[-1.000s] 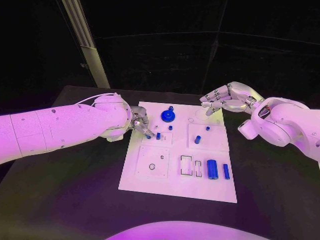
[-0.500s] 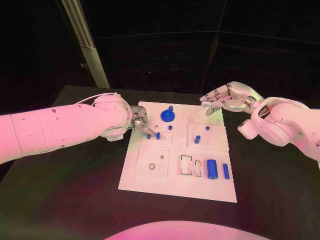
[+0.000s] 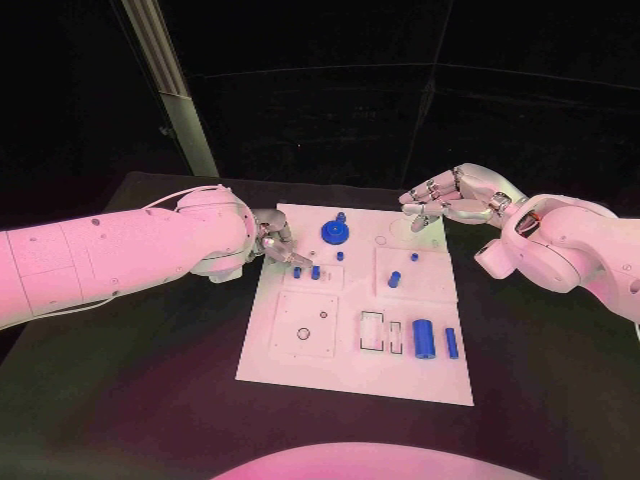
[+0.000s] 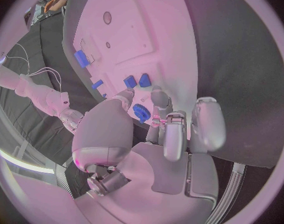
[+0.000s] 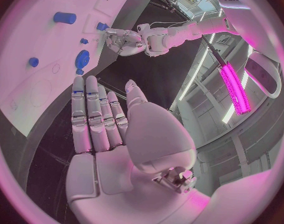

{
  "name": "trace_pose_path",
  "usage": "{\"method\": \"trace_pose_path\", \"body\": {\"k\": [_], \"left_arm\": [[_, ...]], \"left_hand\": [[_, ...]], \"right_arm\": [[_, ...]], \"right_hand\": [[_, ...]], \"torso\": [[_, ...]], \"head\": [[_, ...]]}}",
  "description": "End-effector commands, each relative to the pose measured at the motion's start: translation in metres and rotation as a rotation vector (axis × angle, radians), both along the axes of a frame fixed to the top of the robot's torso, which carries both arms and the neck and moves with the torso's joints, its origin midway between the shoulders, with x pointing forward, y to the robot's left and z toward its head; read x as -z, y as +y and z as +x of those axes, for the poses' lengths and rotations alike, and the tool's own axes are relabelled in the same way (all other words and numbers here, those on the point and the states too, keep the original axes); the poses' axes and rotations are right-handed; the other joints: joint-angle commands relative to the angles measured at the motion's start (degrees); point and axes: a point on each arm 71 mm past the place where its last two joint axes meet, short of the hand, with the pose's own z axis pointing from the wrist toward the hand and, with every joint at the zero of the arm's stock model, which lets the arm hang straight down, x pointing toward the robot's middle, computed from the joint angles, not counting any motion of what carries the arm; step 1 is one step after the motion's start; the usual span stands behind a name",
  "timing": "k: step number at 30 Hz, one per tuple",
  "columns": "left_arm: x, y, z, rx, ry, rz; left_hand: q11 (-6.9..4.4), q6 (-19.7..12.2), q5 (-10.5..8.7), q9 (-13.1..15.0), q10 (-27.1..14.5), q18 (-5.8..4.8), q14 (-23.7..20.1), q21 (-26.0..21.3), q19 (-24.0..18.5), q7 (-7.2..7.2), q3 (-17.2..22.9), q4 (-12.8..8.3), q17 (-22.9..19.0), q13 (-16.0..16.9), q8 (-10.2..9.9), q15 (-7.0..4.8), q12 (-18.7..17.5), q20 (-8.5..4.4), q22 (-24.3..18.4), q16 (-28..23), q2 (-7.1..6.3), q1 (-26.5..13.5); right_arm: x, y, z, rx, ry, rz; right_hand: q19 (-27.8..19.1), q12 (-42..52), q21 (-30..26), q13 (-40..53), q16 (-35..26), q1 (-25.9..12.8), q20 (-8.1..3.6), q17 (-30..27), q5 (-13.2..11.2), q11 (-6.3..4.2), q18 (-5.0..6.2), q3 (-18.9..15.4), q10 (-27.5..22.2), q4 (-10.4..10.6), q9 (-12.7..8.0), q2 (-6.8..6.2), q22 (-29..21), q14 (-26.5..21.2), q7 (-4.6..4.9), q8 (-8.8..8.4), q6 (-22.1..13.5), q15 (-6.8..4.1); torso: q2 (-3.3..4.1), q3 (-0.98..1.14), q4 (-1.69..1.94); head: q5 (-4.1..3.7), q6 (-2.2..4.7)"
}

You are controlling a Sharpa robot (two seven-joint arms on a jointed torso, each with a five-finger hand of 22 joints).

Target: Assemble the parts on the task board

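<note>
The white task board [image 3: 352, 372] lies in the middle of the table. My left hand [image 3: 274, 240] hovers at its far left edge, fingers pointing at two small blue pegs [image 3: 297, 271] [image 3: 316, 271] that stand in the board just beyond the fingertips. In the left wrist view the same pegs [image 4: 144, 79] stand clear of the left hand [image 4: 164, 129], and blue shows in the gap between thumb and fingers. A round blue gear [image 3: 335, 234] sits beside that hand. My right hand [image 3: 447, 198] floats above the far right corner with straight fingers, holding nothing.
More blue parts lie on the board: a short peg [image 3: 394, 279], a thick cylinder [image 3: 424, 338] and a slim bar [image 3: 451, 343] beside rectangular slots [image 3: 372, 330]. A pale slanted post [image 3: 169, 90] rises behind the table's far left.
My left hand has drawn back a little from the peg its fingertips were touching; that peg stays standing. The right hand has not moved.
</note>
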Motion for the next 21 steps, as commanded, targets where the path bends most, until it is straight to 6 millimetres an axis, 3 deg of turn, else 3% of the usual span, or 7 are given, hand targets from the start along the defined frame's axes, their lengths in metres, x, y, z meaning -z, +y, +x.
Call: {"method": "trace_pose_path", "body": {"k": [1,5,8,10,15,16,21], "left_arm": [[-0.013,-0.005,0.004,-0.023,-0.072,-0.247],[-0.023,-0.007,0.008,-0.019,-0.125,-0.399],[-0.029,-0.010,0.010,-0.003,-0.171,-0.477],[-0.032,-0.014,0.011,0.026,-0.203,-0.487],[-0.036,-0.030,0.013,0.162,-0.288,-0.448],[-0.036,-0.037,0.013,0.214,-0.305,-0.430],[-0.027,-0.057,0.012,0.383,-0.358,-0.335]], "left_hand": [[1.71,-3.22,-0.02,-1.20,-5.19,2.48,2.91,-9.95,-5.98,1.72,-1.51,0.62,7.12,-4.39,-1.84,1.49,-4.45,1.21,-10.25,-5.32,0.91,2.02],[4.07,-7.75,0.16,-3.35,-11.39,5.37,-3.72,-25.97,-15.42,4.44,-2.65,0.57,-5.05,-7.06,-4.10,3.68,-7.82,3.15,-25.48,-16.33,1.81,5.93],[5.85,-10.13,0.24,-5.46,-16.16,5.71,-13.64,-32.02,-18.84,6.24,-2.70,-0.55,-19.98,-10.17,-5.55,5.51,-11.00,4.78,-29.52,-30.84,2.50,10.75],[6.42,-10.31,0.31,-6.55,-17.14,5.77,-18.14,-34.56,-19.79,6.83,-2.05,-1.78,-26.71,-11.90,-5.98,6.00,-12.31,5.55,-31.28,-37.56,2.68,13.87],[6.67,-8.27,0.26,-10.54,-18.76,6.06,-18.30,-37.66,-18.55,6.76,1.11,-5.91,-30.02,-17.06,-9.01,6.00,-16.65,5.95,-34.05,-39.75,1.66,22.43],[6.62,-7.20,0.16,-12.34,-18.71,6.08,-17.86,-38.09,-17.75,6.74,2.44,-6.75,-30.70,-19.25,-10.97,5.97,-18.64,5.70,-34.59,-39.84,1.04,24.20],[6.89,-3.65,0.12,-17.30,-17.54,6.05,-16.23,-38.34,-15.47,6.80,5.31,-8.64,-32.57,-25.85,-16.58,5.89,-24.08,5.37,-35.35,-39.35,-0.99,26.51]], "right_arm": [[-0.001,0.001,0.000,-0.008,-0.001,0.006],[-0.001,0.001,0.000,-0.008,-0.001,0.006],[-0.001,0.001,0.001,-0.007,-0.001,0.006],[-0.001,0.001,0.001,-0.007,-0.002,0.006],[-0.001,0.001,0.001,-0.007,-0.002,0.006],[-0.001,0.001,0.001,-0.007,-0.002,0.006],[-0.001,0.002,0.001,-0.009,-0.003,0.007]], "right_hand": [[0.20,0.29,-0.30,-0.10,-0.36,-0.49,0.27,-0.10,0.20,0.00,0.69,-0.12,-0.29,0.37,-0.01,0.15,-0.09,-0.03,0.05,-0.07,-0.33,0.28],[0.20,0.29,-0.30,-0.10,-0.36,-0.49,0.27,-0.10,0.20,0.00,0.69,-0.12,-0.29,0.37,-0.01,0.15,-0.09,-0.03,0.05,-0.07,-0.33,0.28],[0.20,0.29,-0.30,-0.10,-0.36,-0.49,0.27,-0.10,0.20,0.00,0.69,-0.12,-0.29,0.37,-0.01,0.15,-0.09,-0.03,0.05,-0.07,-0.33,0.28],[0.22,0.33,-0.34,-0.11,-0.35,-0.55,0.27,-0.15,0.22,0.00,0.69,-0.13,-0.30,0.43,0.00,0.18,-0.09,-0.03,0.06,-0.06,-0.33,0.29],[0.22,0.33,-0.34,-0.11,-0.35,-0.55,0.27,-0.15,0.22,0.00,0.69,-0.13,-0.30,0.43,0.00,0.18,-0.09,-0.03,0.06,-0.06,-0.33,0.29],[0.22,0.33,-0.34,-0.11,-0.35,-0.55,0.27,-0.15,0.22,0.00,0.69,-0.13,-0.30,0.43,0.00,0.18,-0.09,-0.03,0.06,-0.06,-0.33,0.29],[0.24,0.37,-0.37,-0.12,-0.35,-0.58,0.27,-0.19,0.24,0.00,0.69,-0.11,-0.30,0.48,0.01,0.24,-0.09,-0.01,0.05,-0.04,-0.32,0.28]], "torso": [[-0.04,0.03,-0.02],[0.01,0.00,-0.05],[0.04,0.01,-0.02],[0.03,-0.01,0.00],[0.11,-0.03,-0.08],[0.07,-0.01,-0.06],[0.09,-0.03,-0.08]], "head": [[0.02,0.13],[-0.11,0.19],[-0.22,0.09],[-0.28,0.00],[-0.41,0.09],[-0.48,0.20],[-0.97,0.52]]}}
